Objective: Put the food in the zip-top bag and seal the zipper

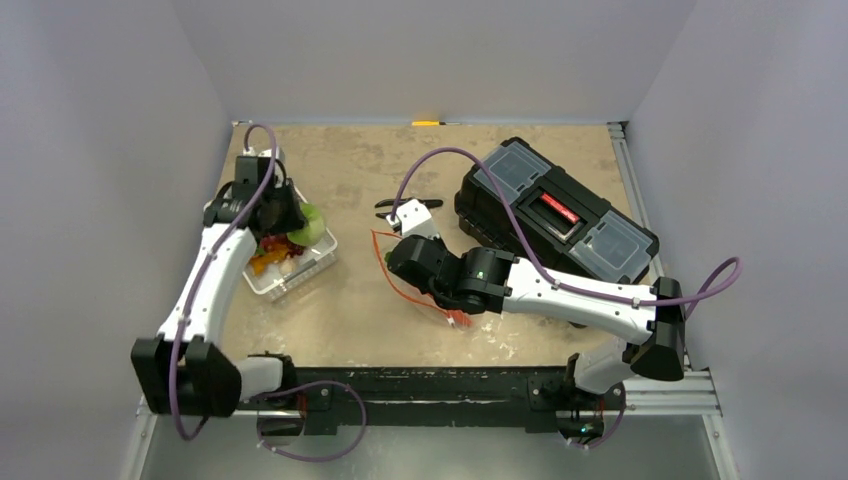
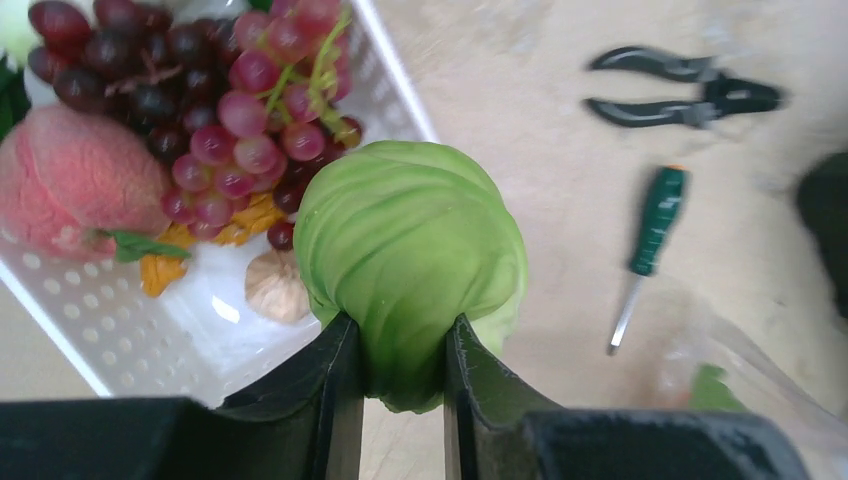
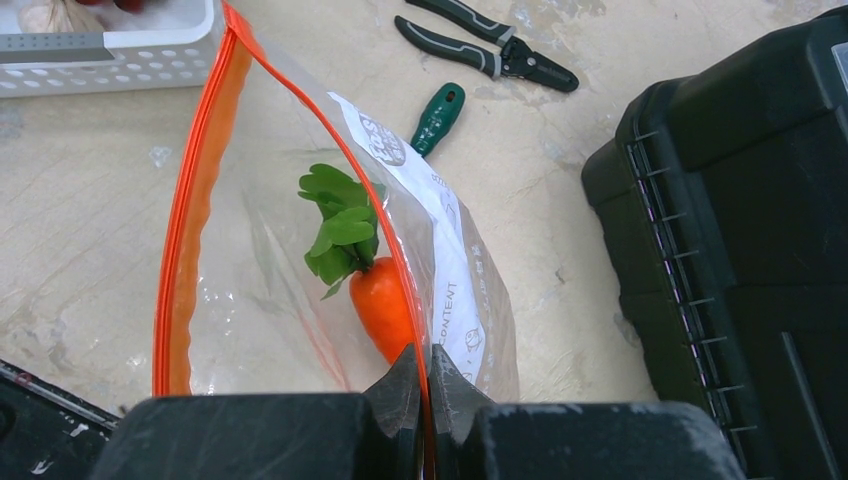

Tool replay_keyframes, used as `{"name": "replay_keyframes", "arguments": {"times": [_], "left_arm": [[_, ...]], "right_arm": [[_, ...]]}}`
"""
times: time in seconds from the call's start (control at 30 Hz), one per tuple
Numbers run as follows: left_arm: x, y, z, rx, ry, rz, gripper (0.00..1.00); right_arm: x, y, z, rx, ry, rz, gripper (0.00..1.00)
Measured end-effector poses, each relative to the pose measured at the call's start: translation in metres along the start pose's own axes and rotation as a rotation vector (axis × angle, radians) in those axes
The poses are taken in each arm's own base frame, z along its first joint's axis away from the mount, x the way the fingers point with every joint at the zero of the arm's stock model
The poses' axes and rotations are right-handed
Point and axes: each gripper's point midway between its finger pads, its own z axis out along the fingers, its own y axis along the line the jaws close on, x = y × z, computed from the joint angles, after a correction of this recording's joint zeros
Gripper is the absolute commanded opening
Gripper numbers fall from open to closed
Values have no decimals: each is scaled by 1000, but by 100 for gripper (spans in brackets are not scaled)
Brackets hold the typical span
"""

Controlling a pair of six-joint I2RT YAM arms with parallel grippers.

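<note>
My left gripper is shut on the green cabbage, holding it over the corner of the white basket. A grape bunch and a pink-red peach lie in that basket. My right gripper is shut on the zip-top bag at its orange-red zipper, which holds the mouth open. An orange carrot with green leaves lies inside the bag. From above, the cabbage sits at the left gripper and the bag lies under the right arm.
A black toolbox stands at the right. Black-handled pliers and a green-handled screwdriver lie on the table between basket and toolbox. A pale garlic-like piece and orange bits also lie in the basket.
</note>
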Motion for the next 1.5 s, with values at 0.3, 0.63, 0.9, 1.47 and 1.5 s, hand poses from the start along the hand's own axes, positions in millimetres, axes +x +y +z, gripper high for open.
{"name": "replay_keyframes", "arguments": {"times": [0.3,0.63,0.9,1.47,1.5], "left_arm": [[-17,-84,-131,645,-508,195,1],[12,-164,-191,1324,-432,377,0],[54,-187,-198,1431,-243,494,0],[99,-187,-130,1076,26,644,0],[102,-184,-128,1055,30,655,0]], "right_arm": [[-1,7,5,-36,-4,26,0],[-4,2,13,-159,-7,142,0],[-13,-15,1,-226,-61,236,0],[-7,-26,7,-206,-59,258,0],[-8,-25,7,-207,-61,257,0]]}}
